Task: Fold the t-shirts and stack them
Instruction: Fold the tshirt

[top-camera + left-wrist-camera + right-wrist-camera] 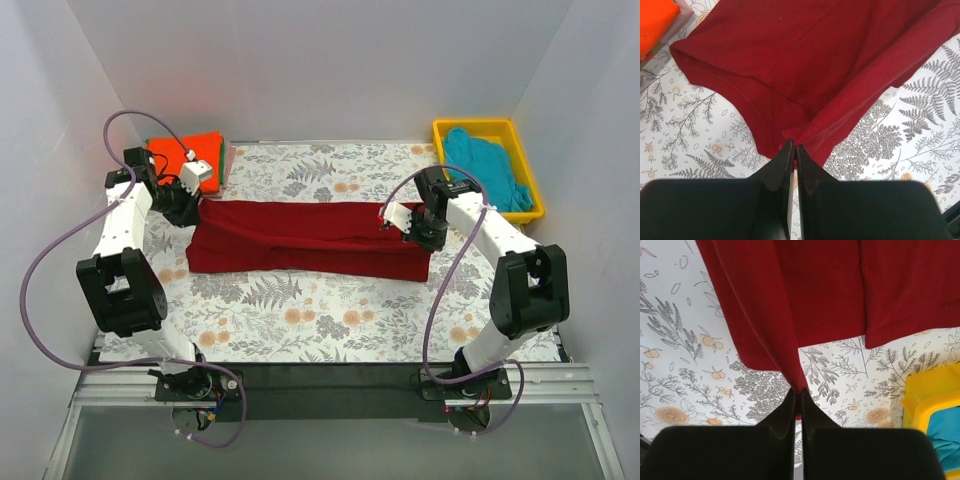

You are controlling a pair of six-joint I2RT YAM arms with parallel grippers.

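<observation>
The dark red t-shirt (pixel 305 238) lies stretched across the middle of the floral cloth as a long folded band. My left gripper (pixel 186 206) is shut on its left end; in the left wrist view the fingertips pinch a fold of red cloth (pixel 805 95) at the gripper (pixel 794 147). My right gripper (pixel 412 228) is shut on its right end; in the right wrist view the shirt (pixel 815 290) runs up from the gripper (pixel 799 390). A folded orange-red t-shirt (pixel 190 152) lies at the back left. A teal t-shirt (pixel 490 165) sits in the yellow bin.
The yellow plastic bin (pixel 525 140) stands at the back right, its corner also in the right wrist view (pixel 930 385). Green and pink cloth edges (pixel 224 160) show under the orange-red shirt. White walls close in the table on three sides.
</observation>
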